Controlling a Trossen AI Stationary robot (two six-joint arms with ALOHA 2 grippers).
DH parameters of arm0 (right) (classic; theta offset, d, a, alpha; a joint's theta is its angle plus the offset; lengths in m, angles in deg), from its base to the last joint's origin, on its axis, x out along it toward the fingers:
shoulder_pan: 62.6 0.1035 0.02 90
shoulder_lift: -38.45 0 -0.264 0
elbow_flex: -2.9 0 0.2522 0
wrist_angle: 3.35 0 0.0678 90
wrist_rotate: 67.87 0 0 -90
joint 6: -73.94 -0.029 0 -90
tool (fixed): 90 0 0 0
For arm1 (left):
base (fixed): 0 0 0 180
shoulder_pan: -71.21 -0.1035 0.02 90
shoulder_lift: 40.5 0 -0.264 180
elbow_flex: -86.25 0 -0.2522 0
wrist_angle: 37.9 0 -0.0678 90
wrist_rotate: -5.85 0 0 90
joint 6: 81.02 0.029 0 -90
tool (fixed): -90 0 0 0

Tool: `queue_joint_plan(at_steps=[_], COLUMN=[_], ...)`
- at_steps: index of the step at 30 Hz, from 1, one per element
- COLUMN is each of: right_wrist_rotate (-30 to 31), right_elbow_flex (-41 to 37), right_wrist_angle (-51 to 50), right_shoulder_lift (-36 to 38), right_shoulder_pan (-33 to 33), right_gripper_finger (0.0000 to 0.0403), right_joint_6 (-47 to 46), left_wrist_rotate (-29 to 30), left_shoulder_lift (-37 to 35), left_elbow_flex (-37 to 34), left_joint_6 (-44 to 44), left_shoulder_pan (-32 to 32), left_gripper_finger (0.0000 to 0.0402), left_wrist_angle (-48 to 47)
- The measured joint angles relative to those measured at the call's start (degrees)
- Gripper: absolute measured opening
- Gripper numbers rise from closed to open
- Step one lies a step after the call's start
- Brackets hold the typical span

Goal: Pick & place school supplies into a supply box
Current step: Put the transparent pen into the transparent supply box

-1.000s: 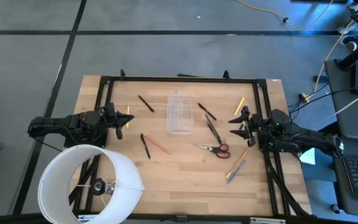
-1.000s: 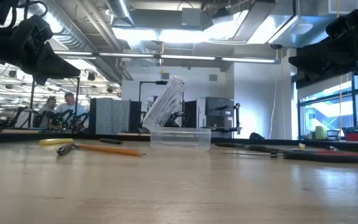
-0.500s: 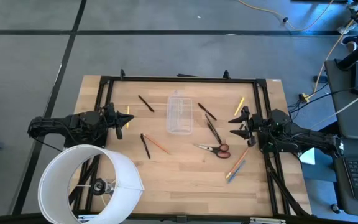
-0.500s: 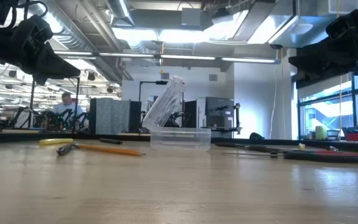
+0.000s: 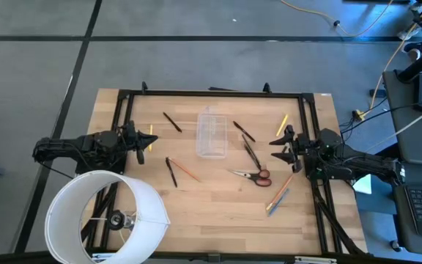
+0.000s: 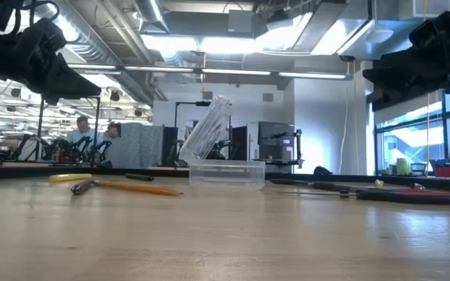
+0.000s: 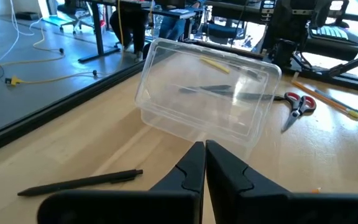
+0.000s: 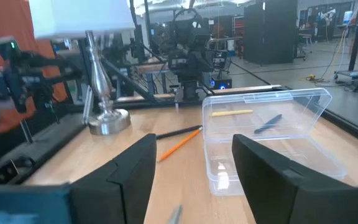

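Note:
The clear supply box point(image 5: 212, 136) stands on the table's middle with its lid point(image 6: 208, 127) tilted up. Around it, flat on the wood, lie black pens point(image 5: 172, 122) point(image 5: 171, 172) point(image 5: 251, 153), an orange pencil point(image 5: 187, 171), yellow pencils point(image 5: 282, 125) point(image 5: 150, 132), red-handled scissors point(image 5: 253, 175) and an orange and a blue pencil point(image 5: 280, 193). My left gripper point(image 5: 140, 141) hovers shut at the table's left edge, pointing at the box point(image 7: 207, 93). My right gripper point(image 5: 279, 147) hovers open at the right edge, with nothing between its fingers point(image 8: 135, 171).
A lamp with a large white round shade point(image 5: 101, 218) stands at the near left corner; its metal base point(image 8: 107, 121) shows in the right wrist view. A black frame point(image 5: 211, 93) runs along the table's far edge and sides. People sit in the room behind point(image 6: 80, 129).

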State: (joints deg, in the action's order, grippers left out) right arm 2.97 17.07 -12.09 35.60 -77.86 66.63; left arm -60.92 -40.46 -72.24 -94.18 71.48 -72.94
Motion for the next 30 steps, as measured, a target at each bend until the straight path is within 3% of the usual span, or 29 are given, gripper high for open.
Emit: queue_joint_plan(at_steps=[8,16,22,30], right_wrist_rotate=[1.25,15.53,21.90,25.61], right_elbow_flex=[0.00,5.52,16.29,35.32], right_wrist_angle=[-0.12,-12.97,-24.50,-54.75], right_shoulder_lift=[0.00,-3.43,-13.63,-35.20], right_shoulder_pan=[0.02,-0.01,0.00,-0.01], right_gripper_finger=[0.0216,0.0216,0.0216,0.0216], right_joint_6=[-3.24,-12.51,-21.55,-44.86], left_wrist_rotate=[0.05,0.23,0.28,1.91], left_shoulder_lift=[0.00,0.00,0.00,0.00], left_elbow_flex=[0.00,0.00,0.00,0.00], left_joint_6=[0.89,0.89,0.89,0.91], left_shoulder_pan=[0.00,-0.01,0.00,0.00], left_gripper_finger=[0.0011,0.0009,0.0013,0.0008], left_wrist_angle=[0.02,0.05,0.06,0.06])
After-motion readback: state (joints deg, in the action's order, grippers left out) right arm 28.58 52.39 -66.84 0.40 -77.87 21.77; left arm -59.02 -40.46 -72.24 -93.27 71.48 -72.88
